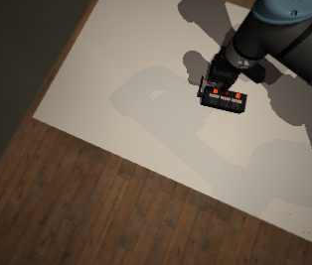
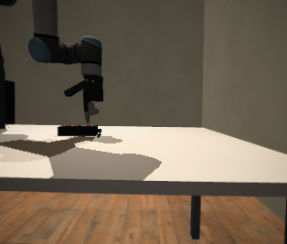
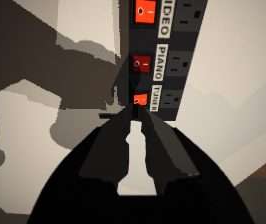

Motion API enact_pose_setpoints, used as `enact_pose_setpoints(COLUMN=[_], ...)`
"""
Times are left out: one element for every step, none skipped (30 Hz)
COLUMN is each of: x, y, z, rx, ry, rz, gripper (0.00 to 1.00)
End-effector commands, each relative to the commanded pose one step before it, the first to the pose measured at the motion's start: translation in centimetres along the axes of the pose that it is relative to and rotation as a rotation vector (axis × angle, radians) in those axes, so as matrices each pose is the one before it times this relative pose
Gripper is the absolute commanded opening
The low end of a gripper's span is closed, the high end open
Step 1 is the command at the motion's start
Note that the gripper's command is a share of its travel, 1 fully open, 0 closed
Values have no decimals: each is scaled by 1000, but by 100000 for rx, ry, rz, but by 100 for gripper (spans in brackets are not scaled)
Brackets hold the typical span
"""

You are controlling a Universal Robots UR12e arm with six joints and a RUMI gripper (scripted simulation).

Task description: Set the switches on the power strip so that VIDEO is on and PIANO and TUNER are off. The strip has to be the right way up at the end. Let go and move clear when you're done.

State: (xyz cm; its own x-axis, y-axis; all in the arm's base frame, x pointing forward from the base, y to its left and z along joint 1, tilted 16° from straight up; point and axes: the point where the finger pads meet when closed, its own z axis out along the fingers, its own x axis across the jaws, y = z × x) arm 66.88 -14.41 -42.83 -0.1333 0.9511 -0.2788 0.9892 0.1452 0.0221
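Observation:
The black power strip (image 1: 224, 100) (image 2: 79, 130) (image 3: 180, 55) lies flat on the white table (image 1: 128, 56), face up. In the wrist view the VIDEO switch (image 3: 145, 11) glows bright orange, the PIANO switch (image 3: 141, 64) is dark red, and the TUNER switch (image 3: 140, 99) glows orange. My gripper (image 3: 134, 104) (image 1: 217, 84) (image 2: 87, 118) is shut with nothing between the fingers. Its tips hang just above the TUNER switch at the strip's end.
The table (image 2: 186, 156) stands on a wooden floor (image 1: 78, 214). The arm (image 1: 282, 26) reaches in from the upper right and casts broad shadows. A dark wall stands behind the table.

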Motion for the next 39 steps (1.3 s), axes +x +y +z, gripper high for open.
enact_pose_setpoints(x=[-68, 0, 0, 0, 0, 0, 0, 0, 0, 0, 0, 0, 0, 0, 0, 0, 0, 0, 0, 0, 0, 0, 0, 0, -1, -1, 0, 0, -2, -2, -2, -1, 2, -7, -13, -10, -8, -7, -7], y=[152, 0, 0, 0, 0, 0, 0, 0, 0, 0, 0, 0, 0, 0, 0, 0, 0, 0, 0, 0, 0, 0, 0, 1, 1, 2, 0, 0, 3, 4, 3, 1, -3, 6, 10, 4, -1, -4, -4], z=[23, 0, 0, 0, 0, 0, 0, 0, 0, 0, 0, 0, 0, 0, 0, 0, 0, 0, 0, 0, 0, 0, 2, 6, 11, 17, 0, 0, 23, 30, 37, 45, 52, 44, 39, 42, 45, 47, 49], rx=[-172, 0, 0, 0, 0, 0, 0, 0, 0, 0, 0, 0, 0, 0, 0, 0, 0, 0, 0, 0, 0, 0, 0, 0, -1, -1, 0, 0, -1, -1, 0, 3, 8, -7, -16, -10, -5, -2, -2], ry=[70, 0, 0, 0, 0, 0, 0, 0, 0, 0, 0, 0, 0, 0, 0, 0, 0, 0, 0, 0, 0, 0, 0, 0, -1, -1, 0, 0, -1, -1, -1, 1, 3, -5, -10, -7, -4, -3, -3], rz=[-24, 0, 0, 0, 0, 0, 0, 0, 0, 0, 0, 0, 0, 0, 0, 0, 0, 0, 0, 0, 0, 0, 0, 1, 1, 2, 0, 0, 2, 3, 3, 3, 2, 8, 11, 11, 11, 11, 11], gripper=[0, 0, 0, 0, 0, 0, 0, 0, 0, 0, 0, 0, 0, 0, 0, 0, 0, 0, 0, 0, 0, 0, 0, 0, 0, 0, 0, 0, 0, 0, 0, 0, 0, 0, 0, 0, 0, 0, 0])
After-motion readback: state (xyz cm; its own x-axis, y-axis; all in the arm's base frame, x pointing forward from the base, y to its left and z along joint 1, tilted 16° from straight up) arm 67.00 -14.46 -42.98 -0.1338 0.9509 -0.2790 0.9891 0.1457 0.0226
